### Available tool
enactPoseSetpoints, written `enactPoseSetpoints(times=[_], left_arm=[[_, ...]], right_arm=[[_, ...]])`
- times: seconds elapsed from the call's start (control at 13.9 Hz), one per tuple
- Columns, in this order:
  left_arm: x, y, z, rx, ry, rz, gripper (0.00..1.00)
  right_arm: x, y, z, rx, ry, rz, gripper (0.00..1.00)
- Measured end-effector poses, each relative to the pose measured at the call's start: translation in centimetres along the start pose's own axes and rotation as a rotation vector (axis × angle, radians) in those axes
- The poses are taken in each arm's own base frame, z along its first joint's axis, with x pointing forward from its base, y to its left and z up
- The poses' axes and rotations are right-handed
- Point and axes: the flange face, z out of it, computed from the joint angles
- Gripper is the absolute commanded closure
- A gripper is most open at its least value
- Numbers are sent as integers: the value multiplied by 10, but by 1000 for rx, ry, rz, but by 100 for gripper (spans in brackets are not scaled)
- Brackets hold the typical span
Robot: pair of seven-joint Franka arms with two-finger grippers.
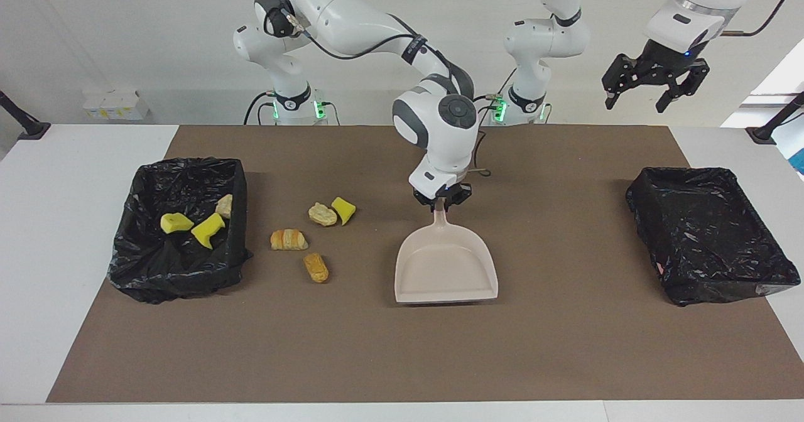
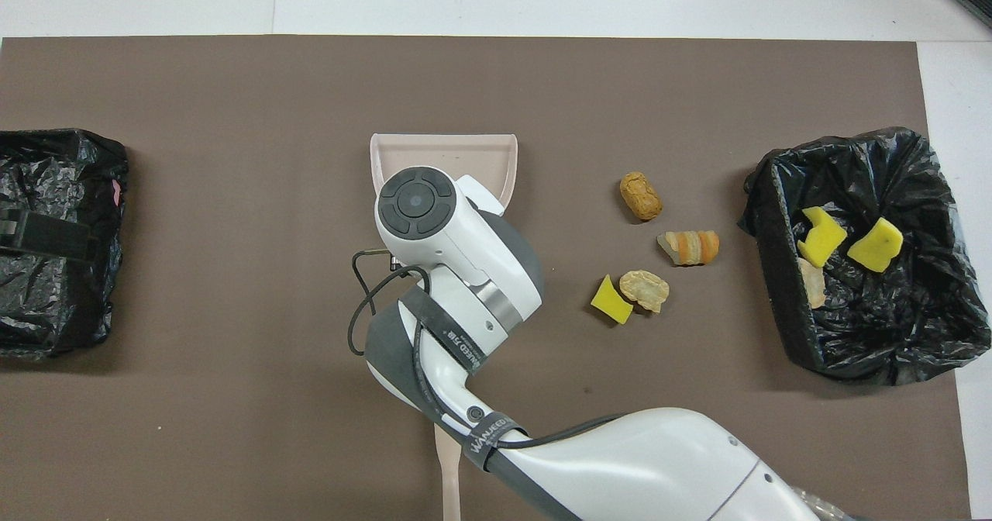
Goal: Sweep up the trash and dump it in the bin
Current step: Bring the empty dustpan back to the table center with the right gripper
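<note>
My right gripper [image 1: 441, 199] is shut on the handle of the empty beige dustpan [image 1: 446, 268], which sits mid-table with its mouth pointing away from the robots. In the overhead view the arm hides the gripper and only the pan's front [image 2: 446, 153] shows. Several pieces of trash lie on the mat between pan and bin: a yellow chunk [image 1: 343, 210], a tan bit [image 1: 322, 215], a croissant-like piece [image 1: 289, 240] and a brown bit [image 1: 316, 267]. The black-lined bin [image 1: 169, 277] at the right arm's end holds two yellow chunks [image 1: 176, 222] and a tan bit [image 1: 224, 206]. My left gripper [image 1: 653, 92] waits open, raised at the left arm's end.
A second black-lined bin [image 1: 710, 233] stands at the left arm's end of the table. The beige brush's handle [image 2: 448, 467] pokes out from under the right arm, nearer to the robots than the dustpan. A brown mat [image 1: 402, 346] covers the table.
</note>
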Motion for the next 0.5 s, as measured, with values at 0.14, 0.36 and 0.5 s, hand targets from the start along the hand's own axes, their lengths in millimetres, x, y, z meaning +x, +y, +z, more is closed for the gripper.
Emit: enactPoseSetpoints(times=[0.14, 0.36, 0.5], left_arm=[[0, 0, 0, 0, 0, 0, 0], [0, 0, 0, 0, 0, 0, 0], [0, 0, 0, 0, 0, 0, 0]], right_arm=[[4, -3, 3, 3, 2, 1, 1], [3, -6, -10, 18, 21, -2, 0], [0, -4, -29, 30, 40, -4, 0]])
